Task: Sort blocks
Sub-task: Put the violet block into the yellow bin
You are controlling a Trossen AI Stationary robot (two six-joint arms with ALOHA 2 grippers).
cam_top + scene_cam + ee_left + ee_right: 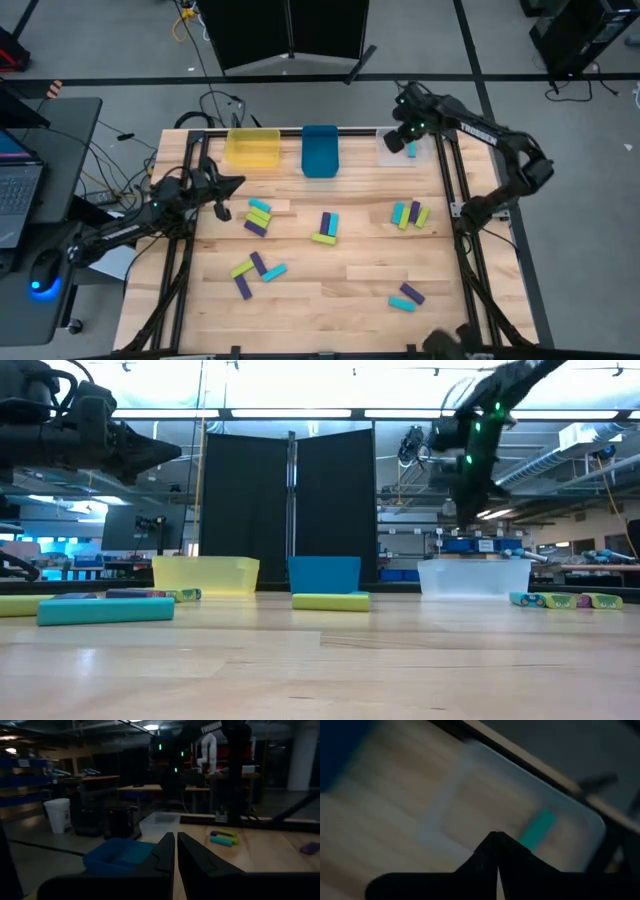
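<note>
Right wrist view: right gripper (496, 840), fingers closed and empty, hangs over clear bin (402, 149) holding one cyan block (538, 829). Deposit step appears complete. Next: fetch another from table (340, 290). Left gripper (176, 851) waits closed near yellow bin (253, 147).

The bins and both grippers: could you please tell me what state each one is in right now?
Yellow bin: upright, looks empty.
Blue bin: upright, looks empty.
Clear bin: upright, one cyan block inside.
Left gripper: shut, empty, raised beside the yellow bin.
Right gripper: shut, empty, above the clear bin.
Other blocks: loose on the table, unsorted.
</note>
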